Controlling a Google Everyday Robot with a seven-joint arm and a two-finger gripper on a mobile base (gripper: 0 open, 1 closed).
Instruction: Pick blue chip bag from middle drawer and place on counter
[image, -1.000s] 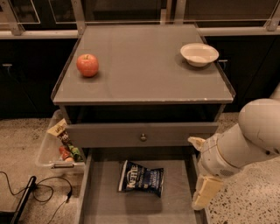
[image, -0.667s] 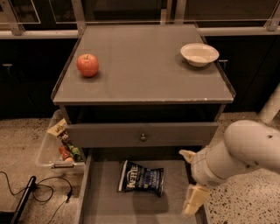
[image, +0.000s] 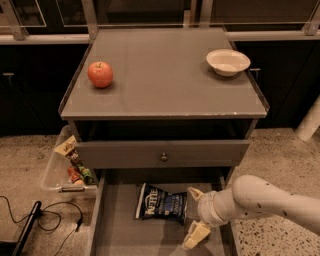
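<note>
The blue chip bag (image: 162, 202) lies flat on the floor of the open middle drawer (image: 120, 231), its white logo facing up. My gripper (image: 195, 216) is low in the drawer, right at the bag's right edge, fingers spread open, one cream fingertip (image: 195, 192) up near the bag's top corner and the other down toward the drawer's front. It holds nothing. The counter (image: 165, 75) is the grey cabinet top above the drawers.
A red apple (image: 100, 74) sits on the counter's left and a white bowl (image: 228, 61) on its right. The drawer front with a round knob (image: 163, 156) overhangs the middle drawer's back. A clear bin (image: 64, 167) with snack packets stands left; cables (image: 45, 215) lie on the floor.
My arm has swung down and left, bringing the gripper from the drawer's right side to the bag's right edge. The bag has not moved.
</note>
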